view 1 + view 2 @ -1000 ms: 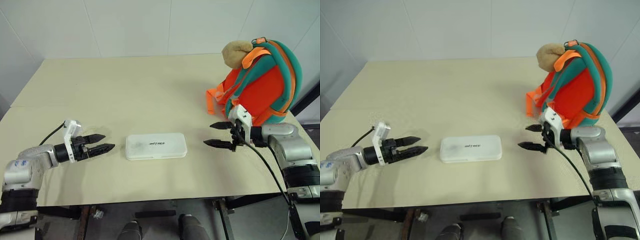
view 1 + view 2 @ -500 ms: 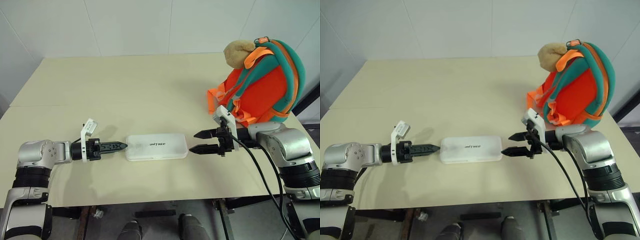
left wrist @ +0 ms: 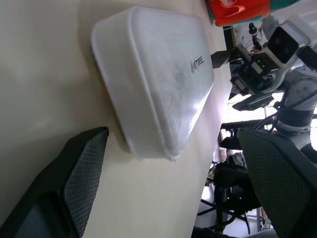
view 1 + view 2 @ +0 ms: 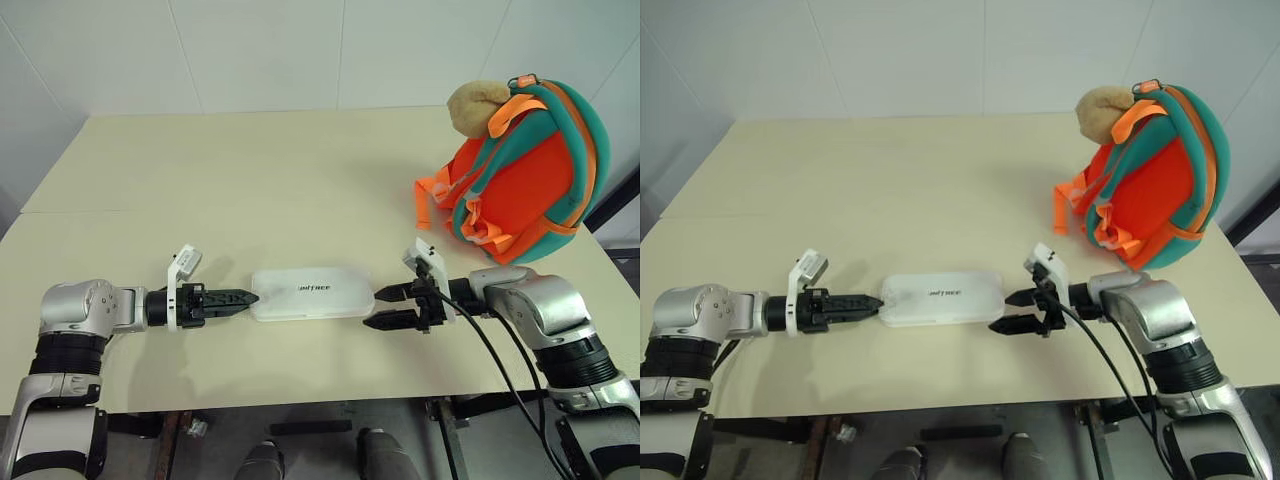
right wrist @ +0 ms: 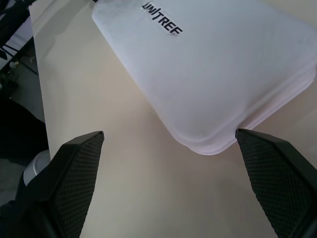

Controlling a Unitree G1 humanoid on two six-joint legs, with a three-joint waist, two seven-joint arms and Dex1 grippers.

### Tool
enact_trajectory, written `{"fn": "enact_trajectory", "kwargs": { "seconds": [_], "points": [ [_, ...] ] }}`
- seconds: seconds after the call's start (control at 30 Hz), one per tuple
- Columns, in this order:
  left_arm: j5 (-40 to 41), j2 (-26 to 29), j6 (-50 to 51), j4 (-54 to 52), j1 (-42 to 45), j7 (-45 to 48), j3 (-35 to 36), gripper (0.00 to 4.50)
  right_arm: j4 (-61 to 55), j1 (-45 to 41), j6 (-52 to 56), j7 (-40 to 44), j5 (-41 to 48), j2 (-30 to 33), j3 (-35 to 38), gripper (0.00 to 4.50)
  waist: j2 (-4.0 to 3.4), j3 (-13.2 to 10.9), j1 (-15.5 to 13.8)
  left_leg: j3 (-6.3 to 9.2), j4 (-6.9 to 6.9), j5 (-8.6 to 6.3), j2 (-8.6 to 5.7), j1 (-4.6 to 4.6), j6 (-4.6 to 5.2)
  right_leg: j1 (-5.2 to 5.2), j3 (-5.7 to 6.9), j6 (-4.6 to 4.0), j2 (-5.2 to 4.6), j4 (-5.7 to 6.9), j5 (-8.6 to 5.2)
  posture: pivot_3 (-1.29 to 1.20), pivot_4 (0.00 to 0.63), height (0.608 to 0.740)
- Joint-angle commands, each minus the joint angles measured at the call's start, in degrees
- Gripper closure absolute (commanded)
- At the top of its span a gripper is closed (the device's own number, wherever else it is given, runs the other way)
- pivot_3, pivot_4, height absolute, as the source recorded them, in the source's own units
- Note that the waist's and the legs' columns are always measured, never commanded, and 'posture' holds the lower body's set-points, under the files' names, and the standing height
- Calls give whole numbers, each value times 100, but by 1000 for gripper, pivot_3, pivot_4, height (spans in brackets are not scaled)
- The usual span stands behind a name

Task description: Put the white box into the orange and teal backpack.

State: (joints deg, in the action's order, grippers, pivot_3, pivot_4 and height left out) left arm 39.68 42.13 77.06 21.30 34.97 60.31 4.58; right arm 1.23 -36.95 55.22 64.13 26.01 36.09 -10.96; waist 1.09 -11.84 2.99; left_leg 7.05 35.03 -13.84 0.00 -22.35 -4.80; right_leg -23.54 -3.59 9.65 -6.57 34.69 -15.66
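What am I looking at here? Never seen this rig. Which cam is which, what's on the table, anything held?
It is a humanoid robot with two arms, each ending in a two-fingered black gripper. The two wide pictures come from a stereo camera on its head, looking down over the table. The two close-ups come from cameras on the wrists, each looking along that gripper's own fingers.

On the table lies the white box, flat, lid up. At the robot's far right stands the orange and teal backpack, with a tan plush toy at its top.

The left gripper and right gripper sit at opposite short ends of the box, both open. Nothing is held yet.
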Motion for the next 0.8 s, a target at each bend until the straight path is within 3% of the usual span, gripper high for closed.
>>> {"fn": "enact_trajectory", "kwargs": {
  "seconds": [0.03, 0.37, 0.8],
  "points": [
    [-50, -180, -29, 218, -37, -54, -71, 43, 196, -184, -435, 67, -95, -159, -95, 0, 0, 0, -4, 0, 0, 0, 0, 1, 0, 1, 0, 0, 0, 1, 0, 0, 150, 740],
    [-85, -420, 154, 730, 142, 65, -233, 43, 811, -262, -1402, 379, -618, -188, -429, 0, 1, 2, -118, 0, 5, 2, -1, 15, -4, 17, 0, 1, 0, 4, 1, 0, 150, 740],
    [217, -858, 1243, 1274, 491, -213, 408, 43, 668, 328, -2223, 407, -998, 104, -353, 0, 5, 4, -139, 1, 4, 2, -2, 15, -5, 19, 0, 3, -1, 0, 0, 0, 150, 740]
  ]
}}
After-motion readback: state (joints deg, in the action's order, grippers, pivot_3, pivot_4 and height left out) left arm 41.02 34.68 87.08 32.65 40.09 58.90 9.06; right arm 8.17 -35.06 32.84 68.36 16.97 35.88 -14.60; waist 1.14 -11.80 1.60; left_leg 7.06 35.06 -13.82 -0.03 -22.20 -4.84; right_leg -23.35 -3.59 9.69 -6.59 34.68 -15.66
